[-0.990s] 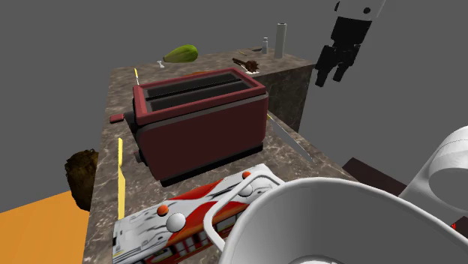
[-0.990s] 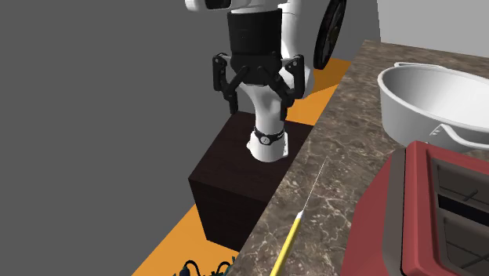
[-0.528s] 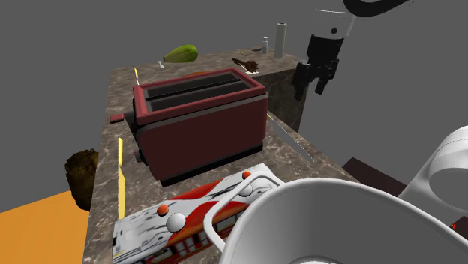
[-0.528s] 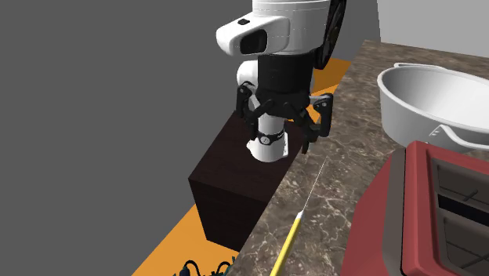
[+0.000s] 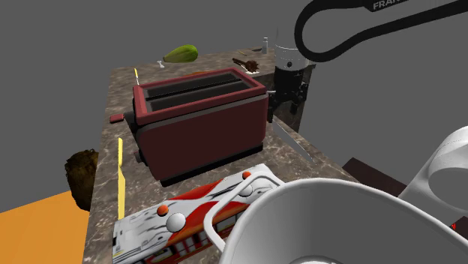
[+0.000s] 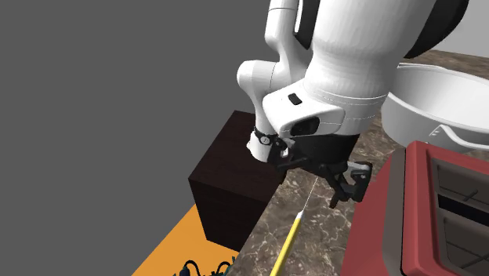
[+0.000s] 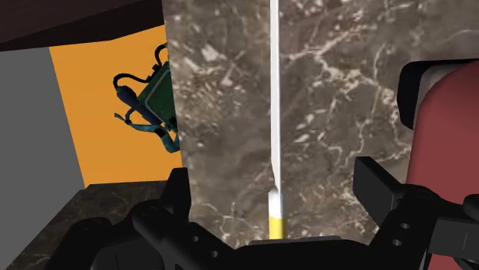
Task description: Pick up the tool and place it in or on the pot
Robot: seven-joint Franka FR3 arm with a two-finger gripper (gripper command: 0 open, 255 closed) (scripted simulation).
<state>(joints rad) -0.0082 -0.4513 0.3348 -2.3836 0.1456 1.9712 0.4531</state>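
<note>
Centrally in the wrist view, two black fingers (image 7: pixel 180 203) stand spread wide, w/ nothing pinched. Between them, touching neither, lies the tool: a thin knife (image 7: pixel 274 100) w/ white blade & yellow handle, flat on a brown marble counter (image 7: pixel 222 115). The gripper (image 7: pixel 274 180) hangs over the spot where blade meets handle. The blade runs straight away from the hand. A dark red toaster (image 7: pixel 449 130) sits on the counter just beside one finger.

Second exterior view: gripper (image 6: pixel 313 176) points down, low over the counter (image 6: pixel 321 235) near its edge. The knife (image 6: pixel 291 235) is under it, yellow handle reaching toward that view's lower left. Whether fingertips touch the marble: can't tell. Toaster (image 6: pixel 439 212) is at lower right. The white pot (image 6: pixel 439 110) is beyond it at upper right, well apart from the knife, partly behind the white arm. A dark box stand (image 6: pixel 227 188) sits beside the counter on an orange floor (image 6: pixel 184 247).

Shoulder view: gripper (image 5: pixel 285 105) is just past the far right corner of the toaster (image 5: pixel 202 120). The knife (image 5: pixel 294 144) shows as a pale strip along the right edge of the counter (image 5: pixel 120 97). Pot (image 5: pixel 315 217) is large in the foreground, lower right. Between pot & toaster is a red-and-white appliance (image 5: pixel 187 214) w/ knobs.
</note>
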